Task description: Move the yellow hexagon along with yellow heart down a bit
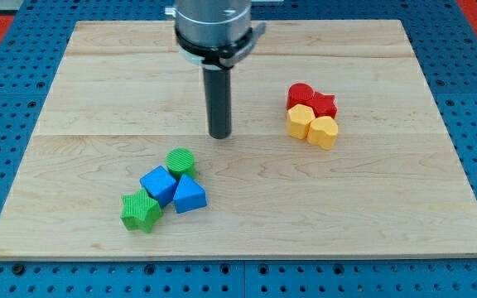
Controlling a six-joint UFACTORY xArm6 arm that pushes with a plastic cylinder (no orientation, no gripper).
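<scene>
My tip (220,135) stands on the table (371,207) near the centre of the frame, well apart from every block (it is a plain rod, no hand to spread or press). At the right, the yellow hexagon (300,121) touches the yellow heart (324,131), below the red cylinder (300,95) and red star (324,105). Lower left: green cylinder (180,161), blue cube (158,185), blue triangle (190,194), green star (140,211).

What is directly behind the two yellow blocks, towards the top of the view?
Behind the yellow hexagon and yellow heart sit a red cylinder and a red star, touching them. The reds' lower front faces are covered. My tip stands apart, to the view's left.
</scene>
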